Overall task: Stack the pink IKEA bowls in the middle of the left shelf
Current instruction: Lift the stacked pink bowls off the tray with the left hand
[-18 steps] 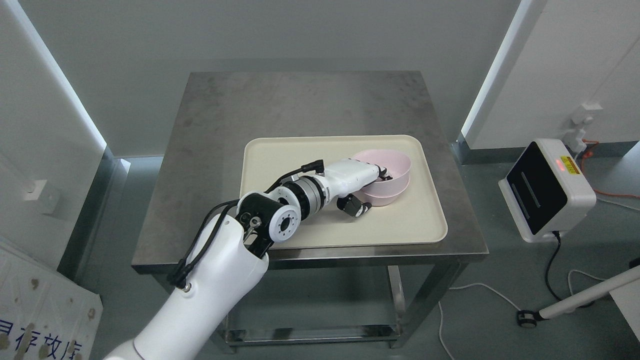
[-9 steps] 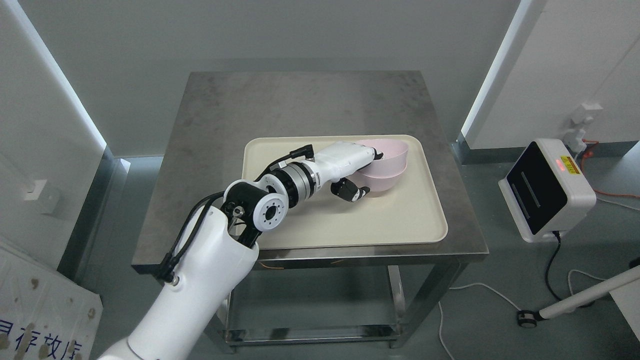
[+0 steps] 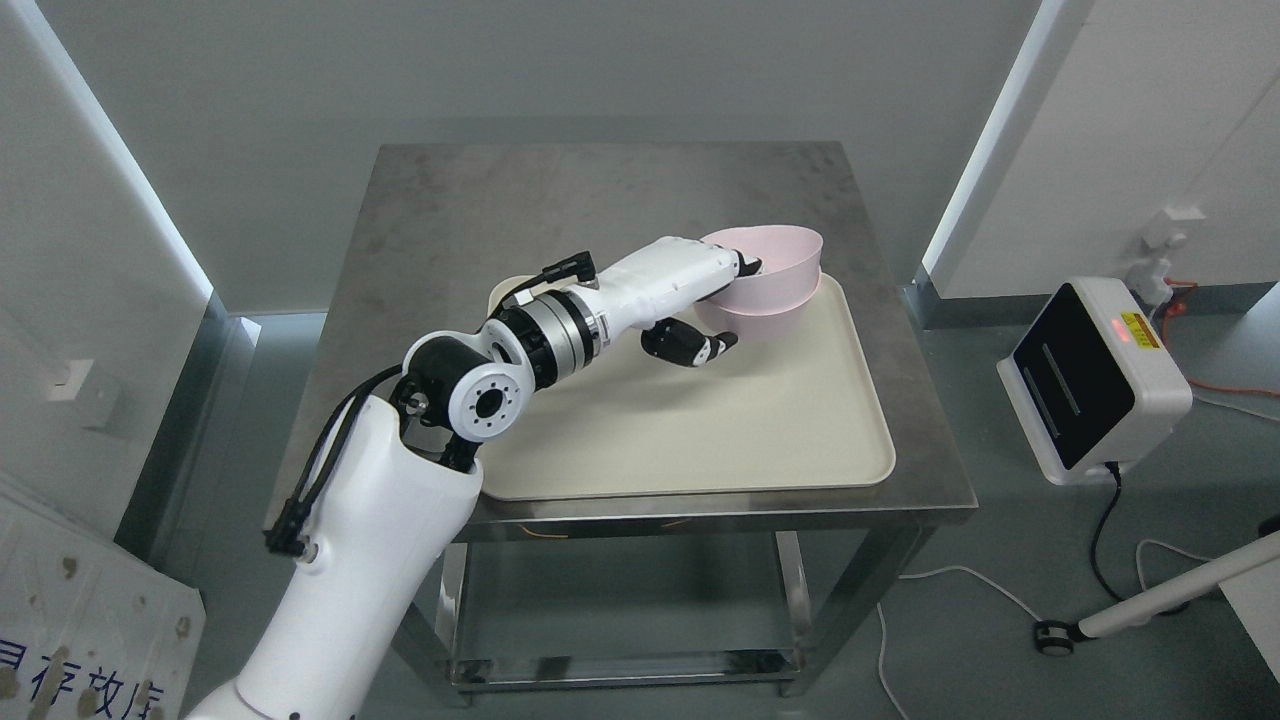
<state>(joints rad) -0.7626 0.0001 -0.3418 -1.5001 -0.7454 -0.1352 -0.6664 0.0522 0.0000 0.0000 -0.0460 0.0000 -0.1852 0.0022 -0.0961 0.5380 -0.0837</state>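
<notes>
Left hand [image 3: 715, 300] is clamped on the near rim of the pale pink plastic bowl stack [image 3: 765, 280], fingers hooked inside, thumb [image 3: 690, 345] curled below the wall. The stack looks like two nested bowls, raised clear above the far right corner of the cream plastic tray [image 3: 700, 440] on the grey steel surface [image 3: 450, 220].

I read this as the carry phase. I'd hold the rim level so the lower bowl does not slip out (I cannot tell whether the grip catches both rims). Swing slowly to the left; the shelf is not in frame, so I'd confirm its middle level before committing. The right arm is not visible.
</notes>
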